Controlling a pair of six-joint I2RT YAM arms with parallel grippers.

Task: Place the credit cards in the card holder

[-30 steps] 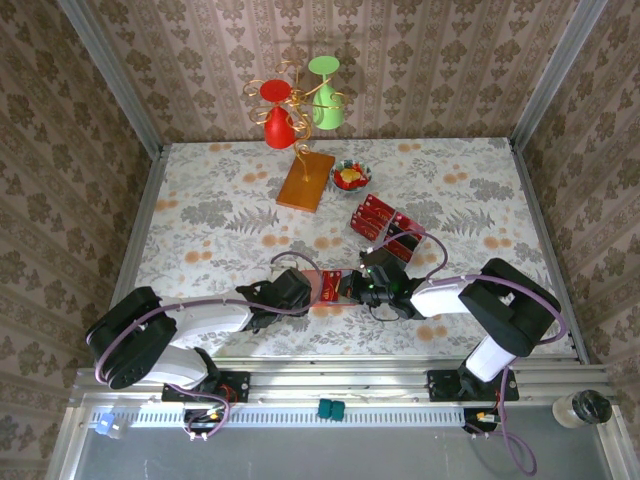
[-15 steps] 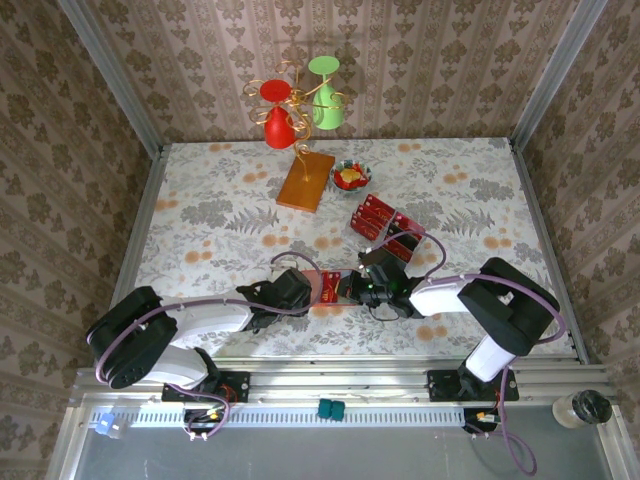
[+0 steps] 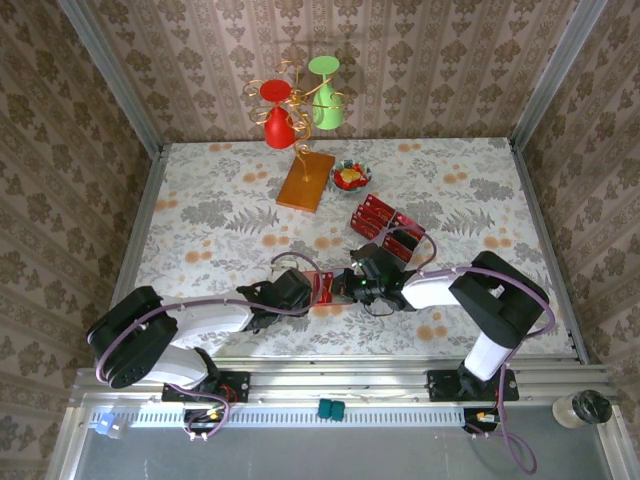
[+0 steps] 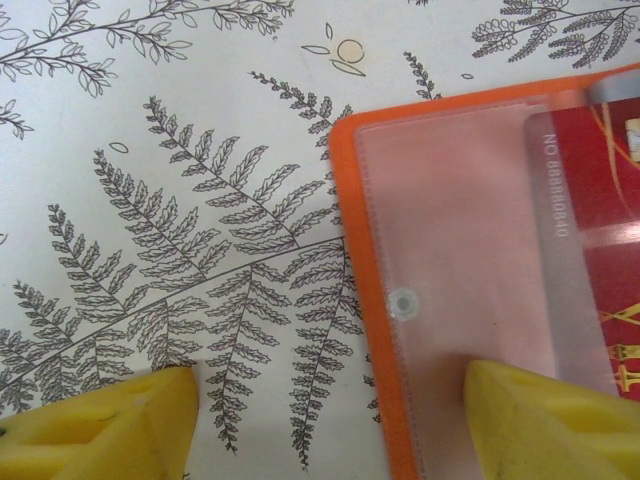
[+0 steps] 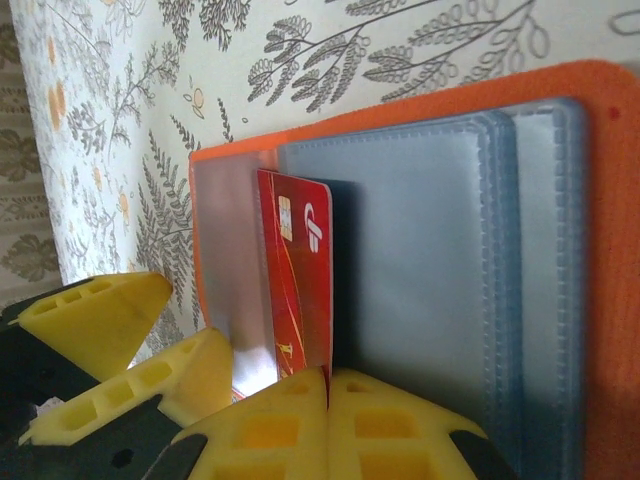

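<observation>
On the floral counter [image 3: 220,200] the card holder [image 3: 322,287] lies open near the front edge, between my two arms; the other credit cards [image 3: 385,225] sit in a slotted red rack just behind the right arm. Left claw [image 4: 335,410] is spread wide, one finger down on the holder's clear pocket, the other on the cloth beside it. Right claw [image 5: 328,395] is pinched tight on one red card [image 5: 295,270], whose far end is in that pocket.

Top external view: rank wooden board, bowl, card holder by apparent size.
1. wooden board: clearly largest.
2-3. bowl and card holder: they look alike, and the holder is partly covered, so no ranking between them.
</observation>
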